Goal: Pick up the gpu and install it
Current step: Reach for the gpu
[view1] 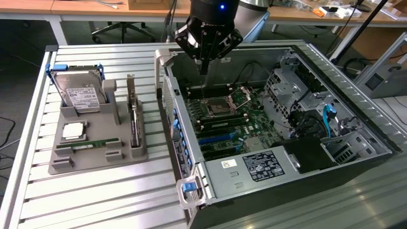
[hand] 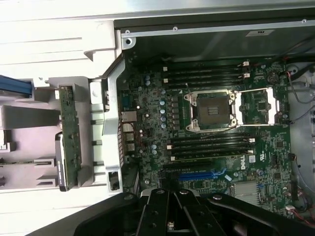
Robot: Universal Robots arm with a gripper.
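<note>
Pick step, not yet begun. Pincer (view1: 203,67) has its fingers together and holds nothing. It hovers at upper centre of the exterior view, over the open computer case (view1: 286,205) and its motherboard (view1: 222,112). The gpu (view1: 134,117) stands on edge in the grey holder (view1: 95,160) on the counter (view1: 95,205), centre left of frame, near the case and well apart from the pincer. Judgement: the grab calls for crossing to the card, parting the fingers, then closing on its upper edge.
</note>
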